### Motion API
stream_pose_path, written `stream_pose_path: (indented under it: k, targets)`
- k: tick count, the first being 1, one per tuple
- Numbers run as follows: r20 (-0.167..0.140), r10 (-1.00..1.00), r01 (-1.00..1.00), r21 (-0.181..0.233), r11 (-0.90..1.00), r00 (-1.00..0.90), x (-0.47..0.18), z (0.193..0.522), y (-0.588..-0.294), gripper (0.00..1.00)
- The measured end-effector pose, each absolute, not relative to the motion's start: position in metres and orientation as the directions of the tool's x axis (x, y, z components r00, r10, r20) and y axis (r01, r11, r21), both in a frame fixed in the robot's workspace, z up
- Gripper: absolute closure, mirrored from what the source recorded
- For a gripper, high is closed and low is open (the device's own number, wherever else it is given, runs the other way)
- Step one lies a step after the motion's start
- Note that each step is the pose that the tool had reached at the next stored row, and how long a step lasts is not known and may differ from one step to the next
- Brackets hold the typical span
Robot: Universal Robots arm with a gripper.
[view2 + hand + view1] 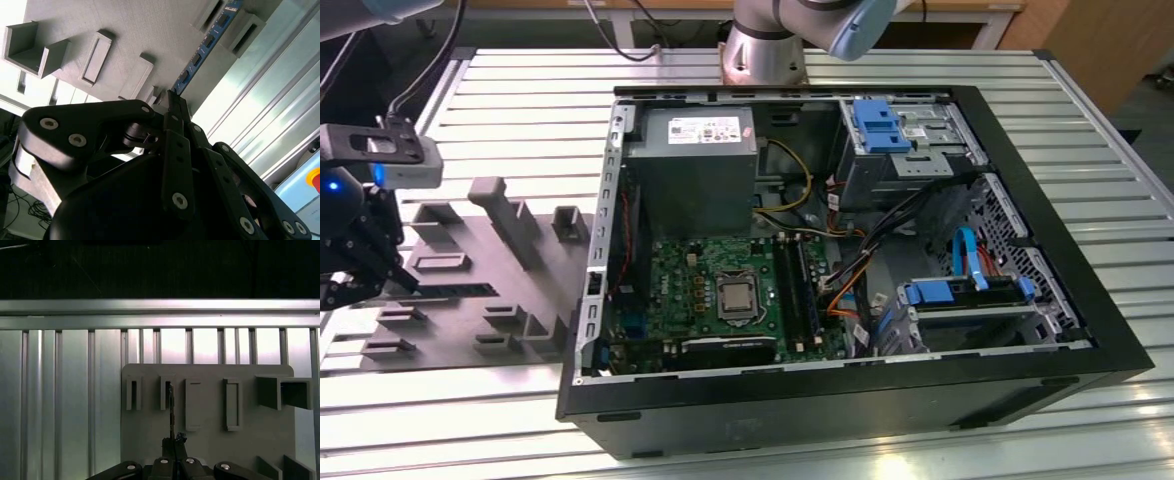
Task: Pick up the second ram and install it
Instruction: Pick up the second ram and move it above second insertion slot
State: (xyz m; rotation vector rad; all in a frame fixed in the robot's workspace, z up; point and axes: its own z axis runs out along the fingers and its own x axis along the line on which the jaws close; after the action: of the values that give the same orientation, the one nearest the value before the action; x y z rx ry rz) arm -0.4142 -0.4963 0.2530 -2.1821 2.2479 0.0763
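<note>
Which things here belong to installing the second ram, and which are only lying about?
For the job: the second ram, clamped in the gripper; the grey tray below it; the motherboard in the open computer case.
Just lying about: processor chip; power supply; blue drive bracket; slatted table.

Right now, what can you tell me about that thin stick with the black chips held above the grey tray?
The memory stick is a long, very thin bluish board with a row of black chips on one face. It is held on edge above the pale grey tray. In the first wrist view the stick shows edge-on as a dark line. The gripper has its fingers closed on the stick's near end.
</note>
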Motion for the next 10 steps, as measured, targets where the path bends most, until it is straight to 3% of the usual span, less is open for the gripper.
stream_pose_path:
  k: [10]
  targets:
    - [-0.04,-0.999,-0.999,0.029,0.029,-0.03,-0.4142,0.258,-0.4963,0.89]
